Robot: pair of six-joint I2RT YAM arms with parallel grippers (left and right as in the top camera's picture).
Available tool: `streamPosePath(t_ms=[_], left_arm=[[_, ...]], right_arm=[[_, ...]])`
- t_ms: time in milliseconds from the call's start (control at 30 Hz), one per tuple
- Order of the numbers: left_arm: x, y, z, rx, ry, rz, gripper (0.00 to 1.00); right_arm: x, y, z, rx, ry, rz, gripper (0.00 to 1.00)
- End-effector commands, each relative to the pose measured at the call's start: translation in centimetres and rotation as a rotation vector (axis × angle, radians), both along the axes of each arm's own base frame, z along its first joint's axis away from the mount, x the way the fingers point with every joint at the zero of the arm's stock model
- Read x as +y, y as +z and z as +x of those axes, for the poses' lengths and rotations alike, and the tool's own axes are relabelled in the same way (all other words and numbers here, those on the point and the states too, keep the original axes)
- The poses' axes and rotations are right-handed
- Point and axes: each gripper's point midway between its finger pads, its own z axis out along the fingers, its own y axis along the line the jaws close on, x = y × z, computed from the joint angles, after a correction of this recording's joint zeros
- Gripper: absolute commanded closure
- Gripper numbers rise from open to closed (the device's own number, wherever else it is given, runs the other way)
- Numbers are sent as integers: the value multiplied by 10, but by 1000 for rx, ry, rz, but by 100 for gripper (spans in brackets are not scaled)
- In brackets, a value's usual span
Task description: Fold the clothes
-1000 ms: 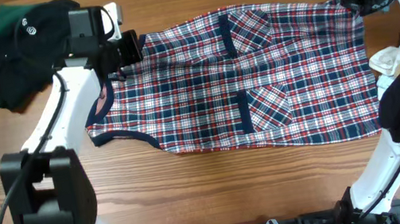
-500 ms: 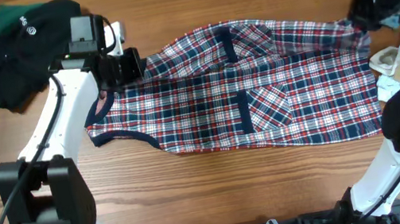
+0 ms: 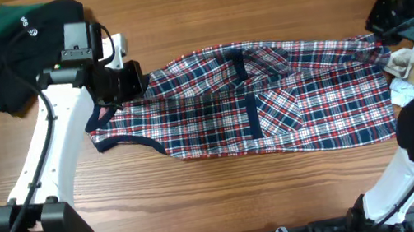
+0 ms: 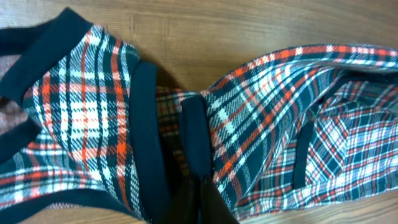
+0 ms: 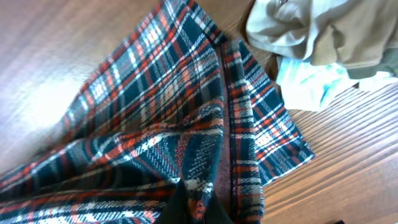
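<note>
One plaid garment [image 3: 273, 110] lies lengthwise across the middle of the tabletop [image 3: 245, 197]. Its near edge lies flat, while its far edge is raised and sags between two grips. The left end effector [image 3: 139, 78] is clamped on the navy-trimmed shoulder edge, and the right end effector [image 3: 380, 24] is pinched shut on the far hem corner. Bare wood runs along both long edges. A dark green garment [image 3: 13, 47] sits at the far left, and a pale crumpled cloth [image 3: 406, 68] lies just beside the right hem.
</note>
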Motion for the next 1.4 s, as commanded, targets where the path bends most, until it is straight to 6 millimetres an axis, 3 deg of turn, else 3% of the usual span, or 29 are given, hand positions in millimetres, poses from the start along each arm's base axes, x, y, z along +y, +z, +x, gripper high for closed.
streamPosePath(t_ms=[0,167,267,600,900,967,1200,1367], left_arm=[[3,6,1,-30,-8,4,96],[0,16,21,-125,-15,-8,96],[0,12,13,-86,-18,-10,96],[3,0,-17,52,-13,3,96],[6,-6,-40,154,-7,13,96],[6,-6,-39,153,-6,17,96],[7,-6,-38,144,-10,21,96],[7,-6,-39,147,-12,21,96]], right_arm=[[-7,40,-4,-114,-28,-61,96],[-6,58,-7,-169,-29,-76,96],[-3,55,-18,-124,-11,-66,96],[7,-13,-42,36,4,-5,96],[9,-28,-52,71,-3,2,96],[8,-25,-53,56,-19,-13,96],[2,25,-63,-91,-30,-103,96],[5,31,-75,-77,-29,-101,96]])
